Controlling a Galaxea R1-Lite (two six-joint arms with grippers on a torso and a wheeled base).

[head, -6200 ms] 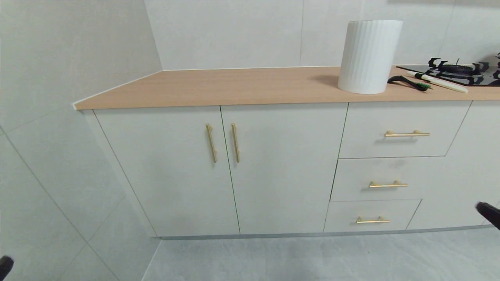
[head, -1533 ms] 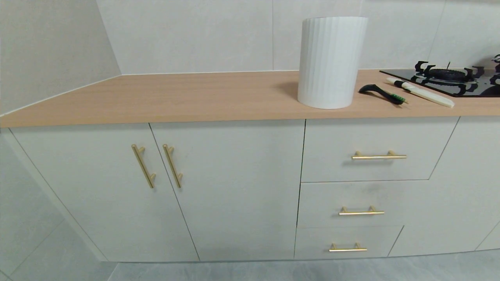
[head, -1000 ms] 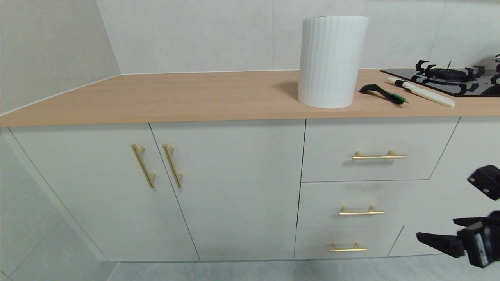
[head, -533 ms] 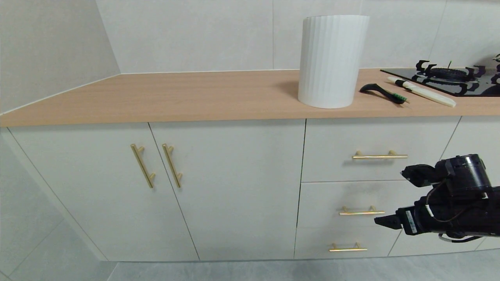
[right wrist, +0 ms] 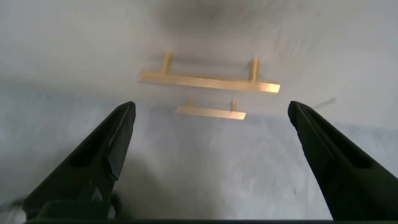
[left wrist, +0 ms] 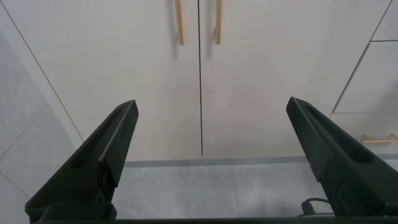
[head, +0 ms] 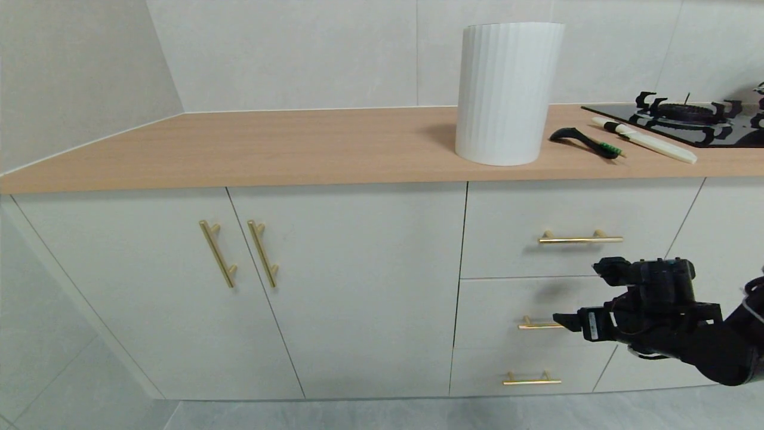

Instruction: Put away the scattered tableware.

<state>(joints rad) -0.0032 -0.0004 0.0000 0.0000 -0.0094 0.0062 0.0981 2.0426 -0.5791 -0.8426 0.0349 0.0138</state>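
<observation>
Near the middle drawer handle, right claw spread wide, empty, left claw likewise.

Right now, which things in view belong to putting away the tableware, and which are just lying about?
Job: black curved utensil, cream-white long utensil, tall white ribbed container, gold-handled middle drawer by right gripper.
Lying about: black gas hob, pale two-door cupboard.

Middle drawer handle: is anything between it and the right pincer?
Nothing visible is in the way. The right pincer is open just in front of the middle drawer handle, with only bare drawer front around it. Its lower finger lines up with the handle's right end; whether they touch cannot be told.
</observation>
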